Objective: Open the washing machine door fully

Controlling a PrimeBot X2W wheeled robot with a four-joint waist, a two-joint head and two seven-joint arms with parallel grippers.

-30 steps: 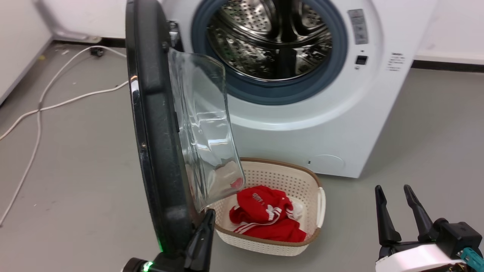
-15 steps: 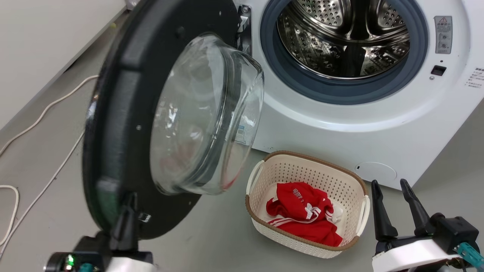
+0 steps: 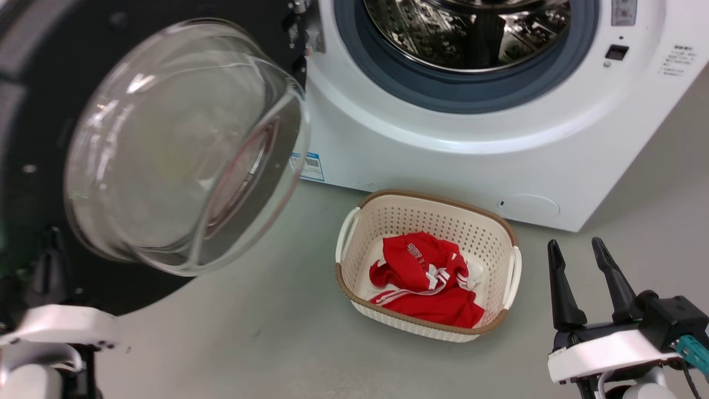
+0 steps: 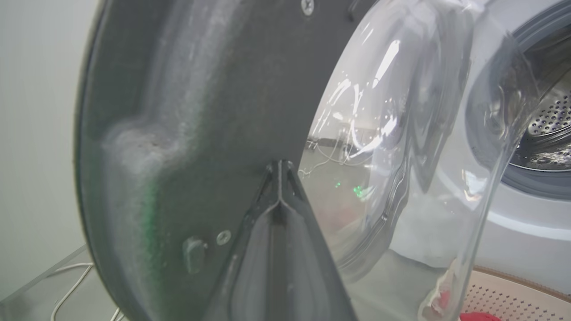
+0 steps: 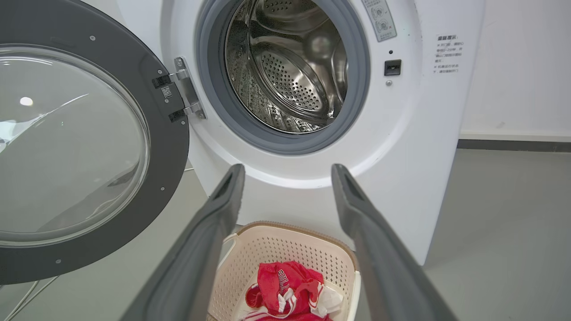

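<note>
Door swing: the washing machine door [image 5: 89,147] is swinging much wider than a second ago. Back then it was standing edge-on to the head camera in front of the washing machine [image 3: 471,144]; now its inner face and clear glass bowl [image 3: 183,144] are facing the head camera, well off to the left of the drum opening [image 5: 285,67].

Door position: it is hanging from the hinge [image 5: 185,91] on the machine's left side, and the right wrist view is showing the opening fully uncovered.

Left tool: the left tool [image 4: 279,171] is pressing its tips against the door's dark inner face, just beside the glass bowl. Its fingers are lying together with no gap, nothing between them; it is pushing, not gripping.

Right tool: the right tool [image 3: 581,271] is idling with fingers spread apart and holding nothing, to the right of the laundry basket [image 3: 354,244] on the floor in front of the machine.

Meaning for the task: the door is looking nearly fully open; judging by its angle, only a little swing may be remaining.
</note>
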